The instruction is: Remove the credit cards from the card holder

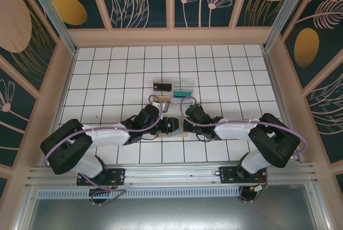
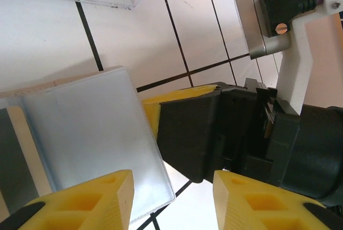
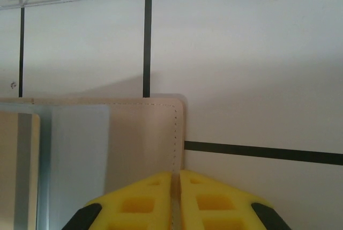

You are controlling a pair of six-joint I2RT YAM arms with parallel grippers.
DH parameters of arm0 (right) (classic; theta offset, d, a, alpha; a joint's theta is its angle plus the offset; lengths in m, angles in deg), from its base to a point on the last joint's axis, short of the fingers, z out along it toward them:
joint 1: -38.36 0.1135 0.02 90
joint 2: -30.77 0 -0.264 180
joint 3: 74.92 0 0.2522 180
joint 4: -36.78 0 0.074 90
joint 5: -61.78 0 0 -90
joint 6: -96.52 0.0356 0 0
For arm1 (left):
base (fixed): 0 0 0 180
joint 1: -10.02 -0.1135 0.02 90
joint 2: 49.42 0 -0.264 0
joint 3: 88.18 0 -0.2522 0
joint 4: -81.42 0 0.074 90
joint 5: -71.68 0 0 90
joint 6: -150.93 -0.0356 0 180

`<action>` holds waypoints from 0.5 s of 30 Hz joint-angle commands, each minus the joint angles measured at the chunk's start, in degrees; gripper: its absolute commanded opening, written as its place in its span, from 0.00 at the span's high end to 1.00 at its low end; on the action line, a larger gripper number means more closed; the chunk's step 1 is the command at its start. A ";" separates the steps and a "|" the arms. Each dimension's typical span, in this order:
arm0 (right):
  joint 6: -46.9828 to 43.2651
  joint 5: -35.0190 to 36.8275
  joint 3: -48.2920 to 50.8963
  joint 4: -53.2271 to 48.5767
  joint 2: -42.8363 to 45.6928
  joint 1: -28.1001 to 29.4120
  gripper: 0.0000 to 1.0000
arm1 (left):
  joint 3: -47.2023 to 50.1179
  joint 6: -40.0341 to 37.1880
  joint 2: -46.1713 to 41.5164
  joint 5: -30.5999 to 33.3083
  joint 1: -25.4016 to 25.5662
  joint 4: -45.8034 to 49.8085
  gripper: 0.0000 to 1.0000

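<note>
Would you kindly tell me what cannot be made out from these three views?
Card holder, top view: mostly covered by the left arm and right arm.
Cards remaining: slots cut off at the left edge of both wrist views.
Pale panel, left wrist view: card or holder flap, unclear.
Clear tray contents: too small from above.

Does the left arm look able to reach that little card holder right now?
Probably yes: the left gripper hangs open over a blue-grey corner of the card holder, with nothing between them. The right gripper, nearly shut at its tan edge, crowds close.
</note>
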 commanded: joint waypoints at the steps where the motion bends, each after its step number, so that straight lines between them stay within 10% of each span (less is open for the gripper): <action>1: 0.53 0.26 0.27 -1.17 1.89 -0.15 0.88 | 0.45 -1.24 -3.30 4.44 0.06 4.06 0.57; 15: -1.22 -1.59 -3.61 -3.14 8.53 0.74 0.72 | 1.32 -6.33 -6.19 14.57 -4.59 15.96 0.78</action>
